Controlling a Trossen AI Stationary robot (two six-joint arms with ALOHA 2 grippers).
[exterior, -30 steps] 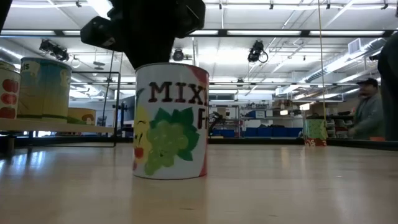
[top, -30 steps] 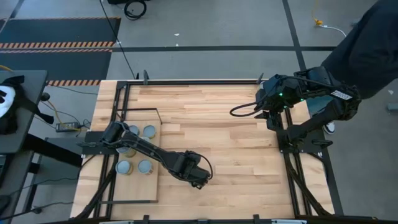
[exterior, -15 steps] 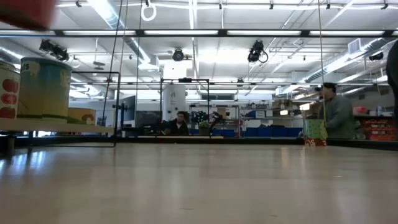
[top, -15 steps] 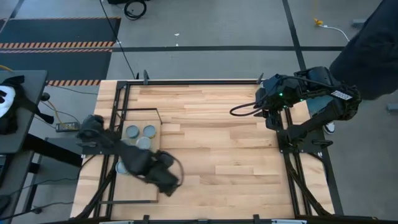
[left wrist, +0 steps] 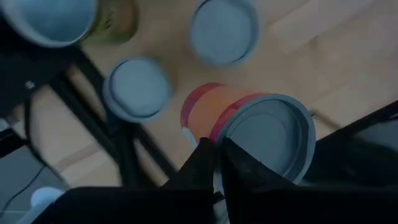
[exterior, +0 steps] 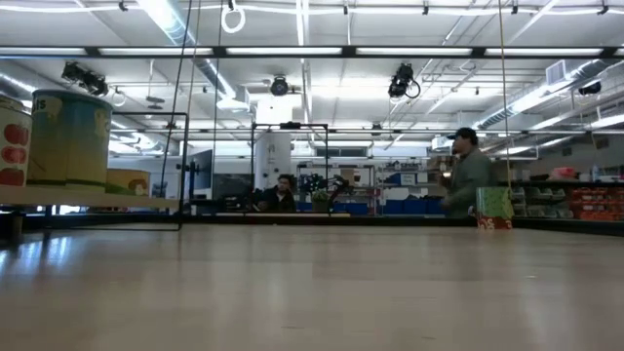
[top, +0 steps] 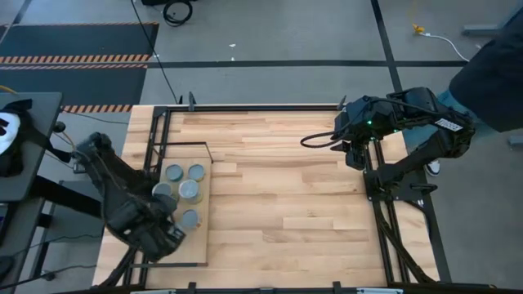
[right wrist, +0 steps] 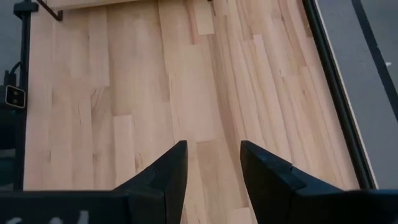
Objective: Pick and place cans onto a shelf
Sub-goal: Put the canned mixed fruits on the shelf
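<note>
My left gripper [top: 167, 238] is over the near left part of the shelf [top: 198, 247], a light-wood board in a black frame, and is shut on a can with a red-orange side and a grey top [left wrist: 267, 138]. The gripper hides this can in the high view. Several other cans [top: 189, 190] stand upright on the shelf; three show in the left wrist view [left wrist: 137, 88]. My right gripper [right wrist: 211, 149] is open and empty above bare tabletop at the far right [top: 353, 151]. My left gripper pinches the can at its top rim [left wrist: 225, 138], on the side nearest the wrist, between two fingers [left wrist: 202, 160] that stand almost together. The fingers come from above. The can shows tilted below them; whether it rests on the shelf, I cannot tell.
In the low view the shelf [exterior: 88, 200] stands raised at the left with tall cans [exterior: 68, 136] on it. The butcher-block tabletop [top: 286, 204] spreads between the arms. Black frame rails [top: 384, 220] run along the table's sides. People [exterior: 468, 180] are in the room beyond.
My left gripper has lifted the can off the middle of the table, out of the low view, and carried it toward the table's left edge to above the shelf's near part. A person in the background has walked leftward.
</note>
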